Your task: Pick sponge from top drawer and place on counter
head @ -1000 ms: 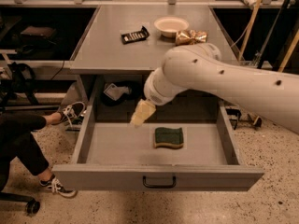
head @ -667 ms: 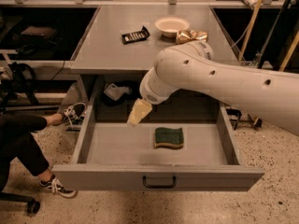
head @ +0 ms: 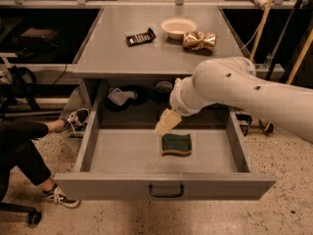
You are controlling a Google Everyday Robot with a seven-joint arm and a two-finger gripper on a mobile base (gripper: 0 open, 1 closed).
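I'm looking down on the top drawer point(head: 146, 184), which is standing pulled out toward me with its dark pull handle point(head: 166, 190) at 6 o'clock of the front panel. The sponge point(head: 176, 144) is lying inside it, green side up with a yellow edge showing, flat on the drawer floor a little toward 3 o'clock of the centre.

The gripper point(head: 166, 122) is hanging inside the drawer opening at about 11 o'clock of the sponge, its pale tip pointing down and sitting just beside the sponge's near corner. I can't tell whether it is touching, and from this angle I can't tell whether it is parted or closed. The white arm point(head: 244, 89) is reaching in from 3 o'clock.

The counter point(head: 122, 58) above is carrying three things toward its 1 o'clock area: a white bowl point(head: 178, 27), a crinkled gold foil bag point(head: 199, 40) just beside it at 4 o'clock, and a black packet point(head: 141, 36) at the bowl's 8 o'clock.
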